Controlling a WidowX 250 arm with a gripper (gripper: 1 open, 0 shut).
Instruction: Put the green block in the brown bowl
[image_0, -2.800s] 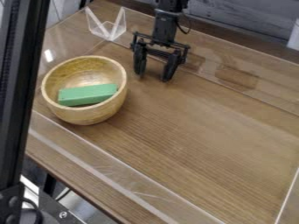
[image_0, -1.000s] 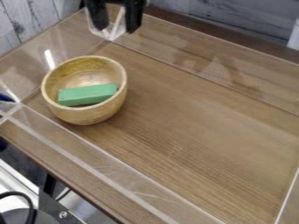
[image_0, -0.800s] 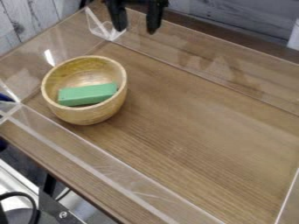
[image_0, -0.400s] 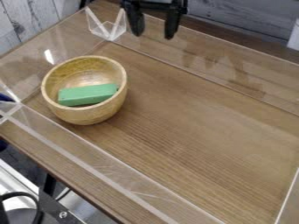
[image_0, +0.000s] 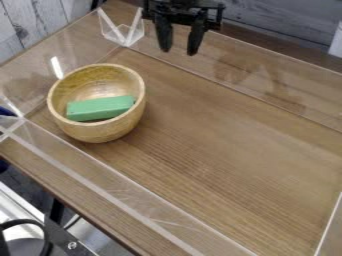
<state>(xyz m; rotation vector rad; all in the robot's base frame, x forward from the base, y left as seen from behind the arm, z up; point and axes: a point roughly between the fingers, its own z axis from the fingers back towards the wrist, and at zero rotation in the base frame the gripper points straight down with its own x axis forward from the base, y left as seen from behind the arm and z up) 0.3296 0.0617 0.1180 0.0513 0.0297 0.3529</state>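
The green block (image_0: 103, 108) lies flat inside the brown bowl (image_0: 74, 125), a round wooden bowl at the left of the table. My gripper (image_0: 182, 43) hangs at the top of the view, well beyond the bowl and to its right, pointing down. Its two dark fingers (image_0: 166, 38) stand apart with nothing between them, and they hold nothing.
The bowl sits on a wooden tabletop (image_0: 214, 140) bounded by clear plastic walls; a clear corner piece (image_0: 123, 30) stands at the back left, just left of the gripper. A dark frame and cables show at the lower left.
The gripper has shifted right along the back of the table and come slightly lower, and its fingers have drawn somewhat closer together. Block and bowl have not moved.
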